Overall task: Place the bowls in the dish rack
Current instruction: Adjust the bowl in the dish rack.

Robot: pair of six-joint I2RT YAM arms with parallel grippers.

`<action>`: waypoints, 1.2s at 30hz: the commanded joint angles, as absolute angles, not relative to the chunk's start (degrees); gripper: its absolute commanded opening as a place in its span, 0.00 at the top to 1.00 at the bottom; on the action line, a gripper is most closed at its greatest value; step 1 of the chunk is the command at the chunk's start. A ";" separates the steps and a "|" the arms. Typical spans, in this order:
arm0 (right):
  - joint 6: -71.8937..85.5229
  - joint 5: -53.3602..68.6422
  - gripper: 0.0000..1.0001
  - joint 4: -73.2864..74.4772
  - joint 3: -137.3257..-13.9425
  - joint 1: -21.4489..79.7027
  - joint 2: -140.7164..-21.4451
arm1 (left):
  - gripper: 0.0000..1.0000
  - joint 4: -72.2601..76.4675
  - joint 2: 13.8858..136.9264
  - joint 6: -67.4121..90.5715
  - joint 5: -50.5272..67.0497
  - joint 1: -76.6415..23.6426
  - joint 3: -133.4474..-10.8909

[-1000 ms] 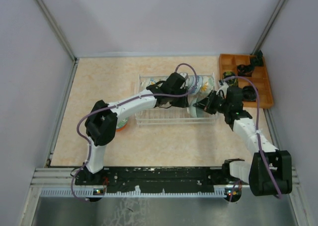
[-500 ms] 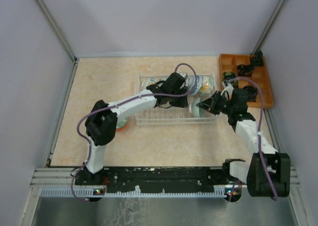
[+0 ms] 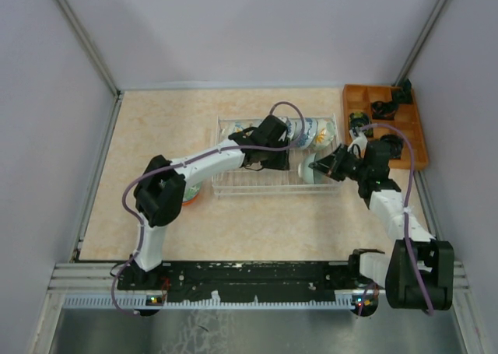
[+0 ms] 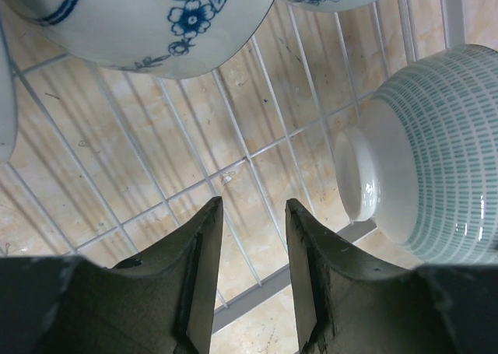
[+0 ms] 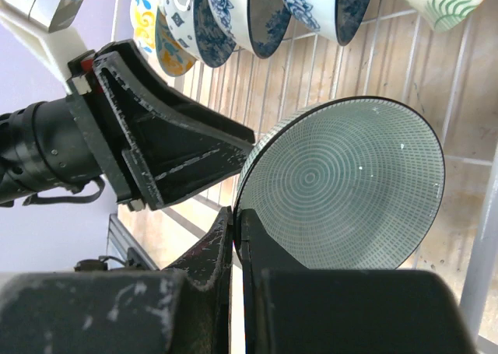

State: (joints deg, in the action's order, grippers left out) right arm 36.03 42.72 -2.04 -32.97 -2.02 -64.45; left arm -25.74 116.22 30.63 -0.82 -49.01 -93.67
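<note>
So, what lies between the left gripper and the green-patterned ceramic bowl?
Only bare floor of the pale wire dish rack, in the left wrist view. The left gripper is apart from the bowl.

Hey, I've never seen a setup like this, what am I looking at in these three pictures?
These are two robot arms bolted to a table's near edge. The overhead picture looks down from behind them; the other two come from small cameras on each wrist. On the table sits a wire dish rack with a row of patterned bowls standing on edge, plus an orange tray holding black items. The right gripper pinches the rim of a green-patterned bowl at the rack. The left gripper hovers open above the rack floor, holding nothing.
</note>
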 commanded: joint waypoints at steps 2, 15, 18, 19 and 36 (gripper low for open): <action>38.99 47.41 1.00 -6.02 -31.00 -2.02 -63.94 | 0.56 -25.54 119.33 30.53 0.19 -48.90 -96.78; 43.48 50.74 1.00 -11.86 -28.81 -2.02 -65.18 | 0.60 -24.35 119.82 31.17 2.09 -48.87 -98.51; 42.80 50.34 1.00 -10.90 -28.38 -2.02 -64.87 | 0.60 -24.27 119.14 31.25 2.24 -48.96 -98.36; 42.60 50.16 1.00 -10.61 -28.27 -2.09 -64.74 | 0.60 -24.26 118.98 31.33 2.39 -48.99 -98.30; 39.67 49.18 1.00 -6.97 -27.54 -3.24 -64.34 | 0.63 -23.41 116.34 32.17 5.65 -49.40 -96.39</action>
State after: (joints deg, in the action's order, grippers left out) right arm 41.15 47.79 -11.73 -28.86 -2.57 -65.23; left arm -25.04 119.85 31.70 4.16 -49.15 -96.79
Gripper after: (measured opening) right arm 0.017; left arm 0.374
